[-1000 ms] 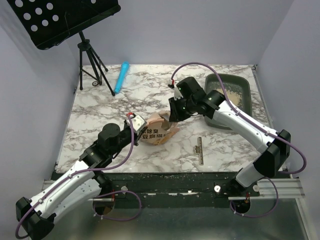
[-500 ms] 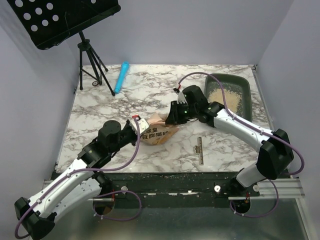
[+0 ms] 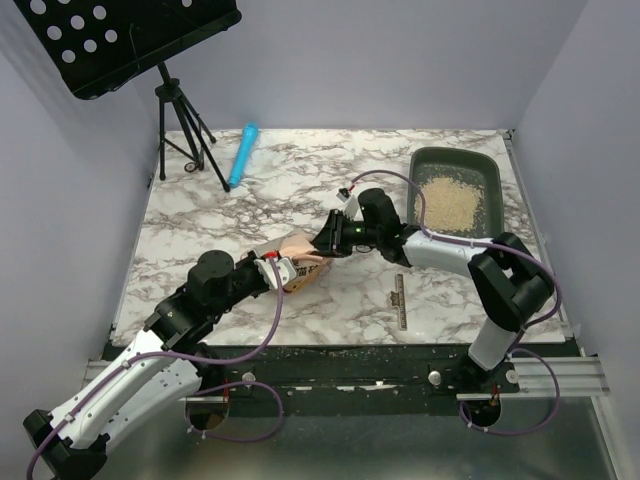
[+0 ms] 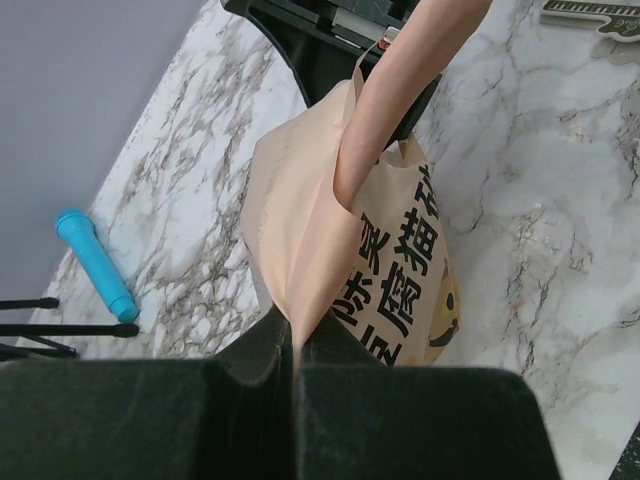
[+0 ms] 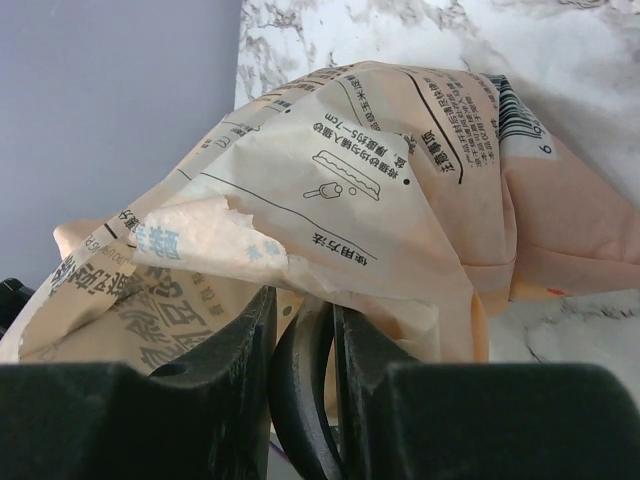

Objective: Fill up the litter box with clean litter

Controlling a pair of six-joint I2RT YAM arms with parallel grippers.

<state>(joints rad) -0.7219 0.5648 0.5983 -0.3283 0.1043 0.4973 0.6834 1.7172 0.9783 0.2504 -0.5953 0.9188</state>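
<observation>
Litter box (image 3: 455,158) is sitting at the far right corner of the table (image 3: 200,230), with clean litter (image 3: 450,203) lying piled inside it. You're holding the orange bag (image 3: 303,258) from one end at mid-table, well apart from the box. Left gripper (image 4: 295,345) is clamping tight on one edge. Right gripper (image 5: 300,320) is pinching the dark handle of a scoop. The scoop is reaching into the bag.
</observation>
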